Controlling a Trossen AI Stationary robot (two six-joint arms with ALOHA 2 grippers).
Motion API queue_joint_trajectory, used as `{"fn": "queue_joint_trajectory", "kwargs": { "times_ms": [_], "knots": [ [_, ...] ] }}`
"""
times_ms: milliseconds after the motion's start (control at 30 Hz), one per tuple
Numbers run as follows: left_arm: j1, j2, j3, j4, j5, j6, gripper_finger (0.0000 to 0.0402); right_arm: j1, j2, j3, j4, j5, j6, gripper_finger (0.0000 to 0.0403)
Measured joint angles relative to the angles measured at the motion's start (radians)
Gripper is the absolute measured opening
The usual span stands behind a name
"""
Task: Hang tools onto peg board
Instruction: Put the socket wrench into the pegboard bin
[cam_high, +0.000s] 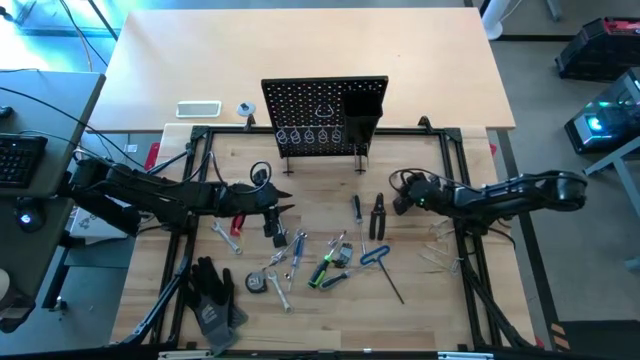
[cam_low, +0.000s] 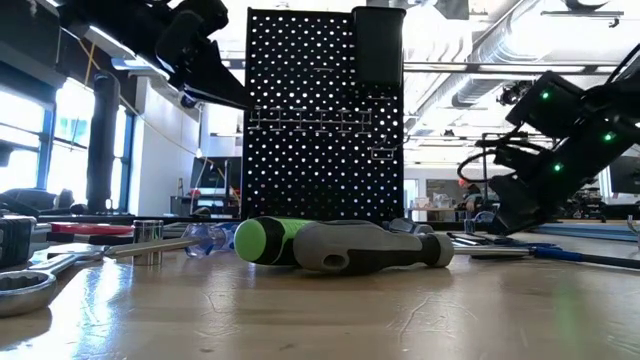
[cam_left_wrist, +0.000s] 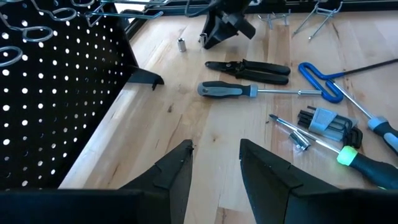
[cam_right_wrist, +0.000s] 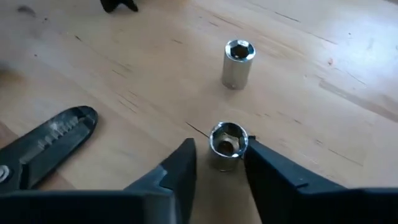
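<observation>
Right tool (cam_right_wrist: 219, 163) low beside the pliers (cam_right_wrist: 46, 146), fingers closing around a silver socket (cam_right_wrist: 227, 144). Left tool (cam_left_wrist: 214, 171) apart, empty, near the peg board (cam_high: 325, 110). Tools (cam_high: 325, 262) scattered before it on open counter (cam_high: 420, 310).

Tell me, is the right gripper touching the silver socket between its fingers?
Touching. The right wrist view shows the right gripper around the silver socket, one finger against its side; the other finger shows a slim gap.
</observation>
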Motion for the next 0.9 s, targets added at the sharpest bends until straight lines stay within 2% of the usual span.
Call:
{"fn": "queue_joint_trajectory", "kwargs": {
  "times_ms": [167, 333, 667, 900],
  "knots": [
    [0.0, 0.0, 0.0, 0.0, 0.0, 0.002, 0.0126, -0.004, 0.03, 0.0, 0.058, 0.003, -0.035, 0.0047],
    [0.0, 0.0, 0.0, -0.001, 0.0, 0.003, 0.0126, -0.004, 0.031, 0.003, 0.082, -0.008, -0.061, 0.0001],
    [0.0, 0.0, 0.0, -0.001, -0.001, 0.018, 0.0126, 0.012, 0.03, 0.003, 0.091, -0.133, -0.044, 0.0002],
    [0.0, 0.0, 0.0, -0.001, -0.001, 0.018, 0.0126, 0.012, 0.027, 0.005, 0.065, -0.135, -0.042, 0.0001]
  ]
}}
